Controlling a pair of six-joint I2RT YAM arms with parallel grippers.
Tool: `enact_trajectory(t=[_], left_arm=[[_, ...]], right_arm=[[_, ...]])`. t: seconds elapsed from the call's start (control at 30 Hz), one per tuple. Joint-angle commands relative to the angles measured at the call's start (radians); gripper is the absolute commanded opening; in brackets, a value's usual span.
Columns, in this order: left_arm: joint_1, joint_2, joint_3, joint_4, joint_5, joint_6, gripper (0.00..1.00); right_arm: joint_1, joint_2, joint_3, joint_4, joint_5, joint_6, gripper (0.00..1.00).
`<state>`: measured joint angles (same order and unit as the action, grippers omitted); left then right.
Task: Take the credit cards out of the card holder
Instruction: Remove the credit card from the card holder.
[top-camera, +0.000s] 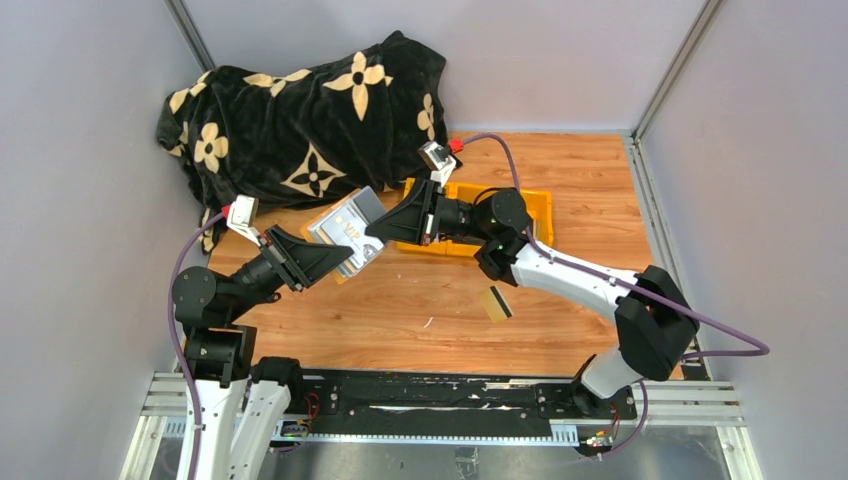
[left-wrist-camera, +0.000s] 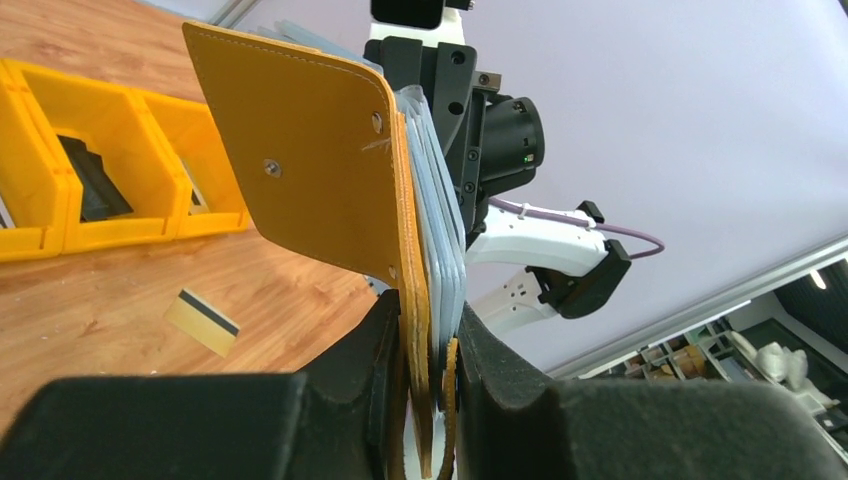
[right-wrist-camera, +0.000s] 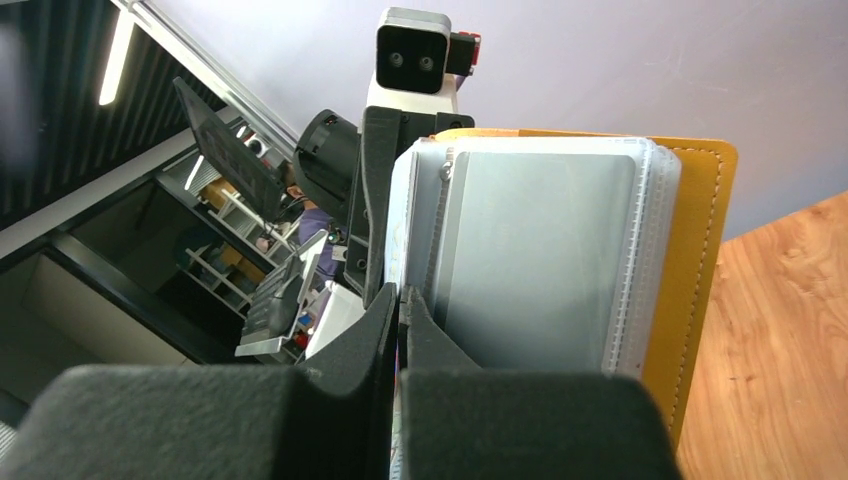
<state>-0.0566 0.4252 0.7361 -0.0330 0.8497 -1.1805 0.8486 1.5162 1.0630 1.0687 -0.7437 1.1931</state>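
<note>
Our left gripper (left-wrist-camera: 428, 335) up close is pinching the bottom edge of the mustard card holder (left-wrist-camera: 300, 170), keeping it upright in mid-air so our right gripper (right-wrist-camera: 398, 312), squeezed tight on what looks like a pale card (right-wrist-camera: 401, 235), can tug it free, we reckon.

The wooden table (top-camera: 420, 310) carries a black flowered blanket (top-camera: 300, 120) at its far left, a yellow bin (top-camera: 535, 205) at the far middle, and one gold card (top-camera: 497, 303) lying flat nearer.
</note>
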Motion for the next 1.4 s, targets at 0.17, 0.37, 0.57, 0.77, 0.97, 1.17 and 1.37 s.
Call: enact_trajectory(t=[0.17, 0.37, 0.57, 0.77, 0.97, 1.17, 1.37], left_arm=[[-0.007, -0.005, 0.041, 0.071, 0.06, -0.025, 0.18], [-0.006, -0.003, 0.046, 0.073, 0.056, -0.029, 0.17], [-0.008, -0.005, 0.049, 0.071, 0.058, -0.027, 0.18], [-0.008, -0.006, 0.049, 0.068, 0.051, -0.027, 0.16], [-0.008, -0.006, 0.05, 0.053, 0.037, -0.017, 0.1], [-0.007, -0.008, 0.056, 0.011, -0.012, 0.018, 0.0], [-0.008, -0.009, 0.074, -0.065, -0.081, 0.099, 0.0]], right_arm=[[-0.04, 0.005, -0.012, 0.134, -0.03, 0.098, 0.0], [-0.064, -0.022, -0.028, 0.085, -0.016, 0.077, 0.0], [-0.074, -0.056, -0.04, 0.014, -0.036, 0.017, 0.0], [-0.081, -0.083, -0.07, 0.02, -0.002, 0.006, 0.0], [-0.046, -0.074, -0.043, 0.028, -0.034, -0.004, 0.0], [-0.017, -0.047, -0.033, 0.095, -0.049, 0.044, 0.14], [0.0, -0.037, -0.037, 0.125, -0.043, 0.062, 0.4]])
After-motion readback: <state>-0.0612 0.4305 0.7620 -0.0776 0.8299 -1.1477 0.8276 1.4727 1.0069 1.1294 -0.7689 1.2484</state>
